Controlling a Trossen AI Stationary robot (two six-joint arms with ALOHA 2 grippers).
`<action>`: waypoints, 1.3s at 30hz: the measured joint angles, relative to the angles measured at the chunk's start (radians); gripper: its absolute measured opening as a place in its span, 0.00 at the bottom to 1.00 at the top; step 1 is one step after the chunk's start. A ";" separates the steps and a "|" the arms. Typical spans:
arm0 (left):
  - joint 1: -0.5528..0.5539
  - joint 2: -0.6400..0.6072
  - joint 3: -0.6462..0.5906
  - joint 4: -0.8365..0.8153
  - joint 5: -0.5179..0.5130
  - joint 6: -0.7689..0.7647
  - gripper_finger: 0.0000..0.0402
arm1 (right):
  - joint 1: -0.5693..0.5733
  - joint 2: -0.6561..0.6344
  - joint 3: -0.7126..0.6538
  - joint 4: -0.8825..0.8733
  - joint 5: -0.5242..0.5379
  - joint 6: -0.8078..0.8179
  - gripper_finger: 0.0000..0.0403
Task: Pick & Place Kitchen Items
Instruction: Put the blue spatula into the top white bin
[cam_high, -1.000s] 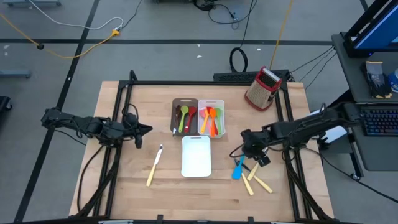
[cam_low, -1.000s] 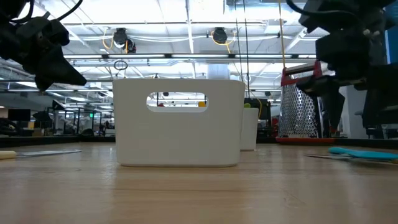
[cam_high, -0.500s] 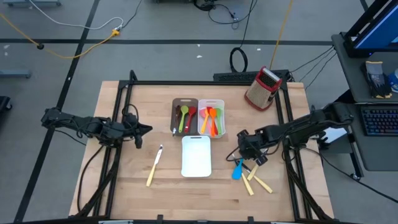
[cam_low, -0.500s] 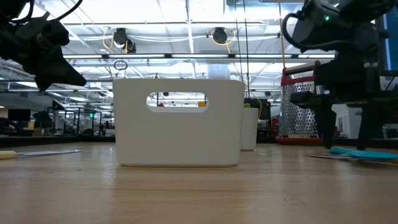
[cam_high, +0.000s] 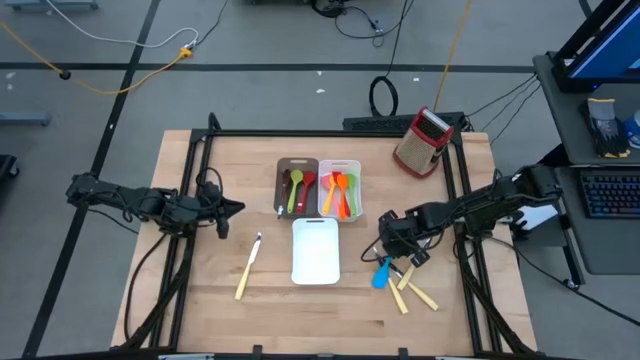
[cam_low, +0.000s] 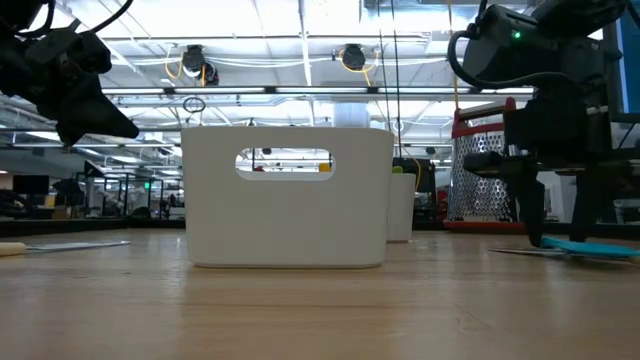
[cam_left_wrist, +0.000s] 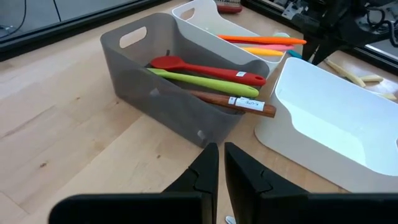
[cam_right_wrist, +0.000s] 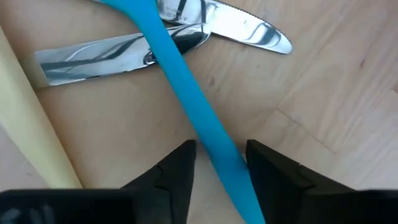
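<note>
- Since approx. a second back, the right gripper (cam_right_wrist: 219, 163) has been brought left and lowered onto the blue spatula (cam_right_wrist: 186, 112); in the low view its fingers now reach down to the table (cam_high: 200, 300) by the blue piece.
- Right jaws: open but narrowing, set either side of the blue handle; handle seems touched by one finger, not yet clamped. Judged: pick step underway, lift comes next.
- Blue spatula lies on the right of the table, across two metal knives (cam_right_wrist: 118, 50) w/ cream handles (cam_high: 412, 297) just beside.
- Left gripper (cam_left_wrist: 216, 163): closed, nothing held, held clear above the left side; unchanged.
- A further cream-handled knife (cam_high: 248, 265) lies near-left, untouched.
- Brown tray (cam_high: 297, 185) and far white tray (cam_high: 340, 190) at centre already hold spoons; the nearer white tray (cam_high: 316, 250) holds nothing.
- Room: open wood betw. spatula and trays, so the path left looks free; the knives under the spatula may be dragged. Right table edge and frame rail are near the arm.
</note>
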 joint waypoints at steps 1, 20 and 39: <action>0.000 0.000 0.000 0.000 0.000 0.000 0.07 | 0.000 0.000 -0.001 0.000 -0.002 0.005 0.32; 0.000 0.000 0.000 0.001 0.000 0.000 0.07 | 0.000 -0.047 -0.004 0.005 0.003 0.103 0.10; 0.000 0.000 0.000 0.001 0.000 0.000 0.07 | 0.000 -0.075 -0.006 0.006 0.005 0.100 0.09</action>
